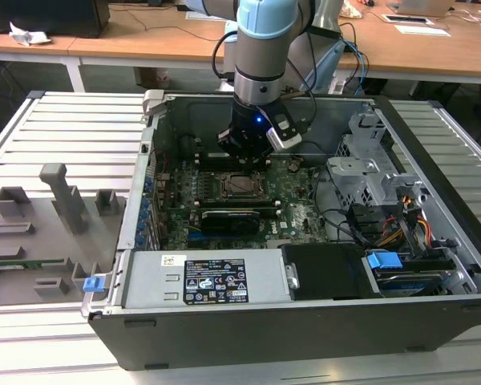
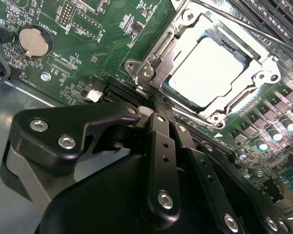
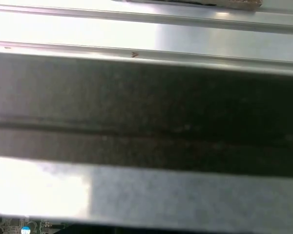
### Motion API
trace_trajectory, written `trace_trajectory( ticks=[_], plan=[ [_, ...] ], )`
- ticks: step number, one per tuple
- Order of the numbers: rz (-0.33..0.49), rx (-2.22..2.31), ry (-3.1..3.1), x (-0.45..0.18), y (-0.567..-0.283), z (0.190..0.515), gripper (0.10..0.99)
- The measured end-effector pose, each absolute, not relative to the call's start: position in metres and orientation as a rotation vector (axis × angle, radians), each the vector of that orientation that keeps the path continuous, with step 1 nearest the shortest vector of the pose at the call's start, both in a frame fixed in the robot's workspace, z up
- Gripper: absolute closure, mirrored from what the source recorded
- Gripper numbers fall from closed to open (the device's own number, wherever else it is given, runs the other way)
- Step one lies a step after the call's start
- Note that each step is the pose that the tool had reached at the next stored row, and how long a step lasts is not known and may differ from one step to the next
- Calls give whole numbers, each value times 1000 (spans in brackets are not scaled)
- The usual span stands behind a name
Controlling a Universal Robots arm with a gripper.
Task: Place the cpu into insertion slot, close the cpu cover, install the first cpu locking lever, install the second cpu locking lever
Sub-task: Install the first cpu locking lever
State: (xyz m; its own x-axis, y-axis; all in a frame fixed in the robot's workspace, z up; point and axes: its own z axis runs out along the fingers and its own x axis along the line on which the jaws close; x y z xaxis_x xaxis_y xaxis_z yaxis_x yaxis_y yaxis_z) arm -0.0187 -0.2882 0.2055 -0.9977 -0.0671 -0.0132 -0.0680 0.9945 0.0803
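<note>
The cpu [image 2: 205,70], a pale silver square, lies in the insertion slot [image 1: 243,185] on the green motherboard [image 2: 88,53]. The cpu cover [image 2: 178,41], a metal frame with a window, lies flat over it. A thin metal locking lever [image 2: 244,24] runs along the socket's far side. My gripper [image 2: 155,100] reaches down at one corner of the socket, its two black fingers [image 2: 161,146] pressed together with the tips at the cover's hinge edge. In the exterior view the gripper [image 1: 244,156] hangs just behind the socket inside the open computer case.
The case walls [image 1: 156,136] surround the board. A black card [image 1: 228,218] stands in front of the socket, and a metal drive cage [image 1: 369,172] with cables is on the exterior view's right. Grey fixtures [image 1: 60,208] sit on the slatted table at the exterior view's left.
</note>
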Motion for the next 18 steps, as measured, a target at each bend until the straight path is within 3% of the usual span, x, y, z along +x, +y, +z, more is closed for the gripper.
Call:
trace_trajectory(
  ticks=[18],
  plan=[
    [105,-106,3128,-19,-288,203,976]
  ],
)
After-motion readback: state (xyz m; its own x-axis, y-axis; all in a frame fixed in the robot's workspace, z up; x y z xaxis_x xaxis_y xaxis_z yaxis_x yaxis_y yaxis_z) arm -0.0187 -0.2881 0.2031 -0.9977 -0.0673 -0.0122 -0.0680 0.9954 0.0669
